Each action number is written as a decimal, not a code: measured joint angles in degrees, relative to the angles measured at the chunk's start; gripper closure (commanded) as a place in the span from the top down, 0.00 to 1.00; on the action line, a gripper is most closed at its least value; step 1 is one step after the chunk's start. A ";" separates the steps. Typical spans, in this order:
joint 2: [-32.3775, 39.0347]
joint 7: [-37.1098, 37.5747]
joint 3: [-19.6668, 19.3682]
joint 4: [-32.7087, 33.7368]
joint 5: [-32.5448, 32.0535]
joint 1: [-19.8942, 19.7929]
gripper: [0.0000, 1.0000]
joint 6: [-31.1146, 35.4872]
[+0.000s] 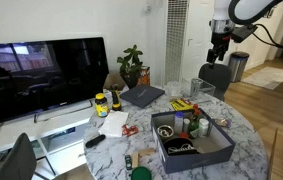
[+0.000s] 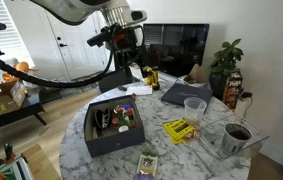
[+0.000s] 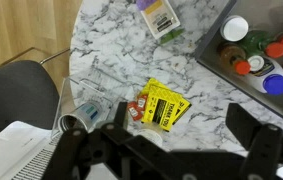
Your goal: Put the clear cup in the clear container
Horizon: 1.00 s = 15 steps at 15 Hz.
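The clear cup (image 2: 193, 108) stands upright on the marble table (image 2: 171, 150), just behind a yellow packet (image 2: 181, 128). In the wrist view only a pale part of the cup (image 3: 147, 135) shows behind the gripper body. The clear container (image 2: 238, 137), a wider see-through tub with a grey cup standing in it, stands near the table's edge; in the wrist view it (image 3: 81, 116) is at lower left. My gripper (image 2: 123, 55) hangs high above the table, open and empty, and also shows in an exterior view (image 1: 219, 52) and in the wrist view (image 3: 181, 140).
A big dark grey box (image 2: 114, 128) of small bottles and jars stands on the table. Its lid (image 2: 184, 92), a plant (image 2: 224, 65), a TV (image 1: 41, 75) and a chair (image 3: 16, 100) surround it. Ketchup packets (image 3: 136, 108) lie beside the yellow packet.
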 measured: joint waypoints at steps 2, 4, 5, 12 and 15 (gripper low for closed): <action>0.04 0.00 0.00 0.00 0.00 0.00 1.00 0.00; 0.05 0.00 0.00 0.00 0.00 0.00 1.00 0.00; 0.05 0.00 0.00 0.00 0.00 0.00 1.00 0.00; 3.71 10.46 -0.26 3.56 1.14 -0.07 1.00 -0.10; 11.09 18.42 -1.11 8.93 1.81 -0.32 1.00 1.90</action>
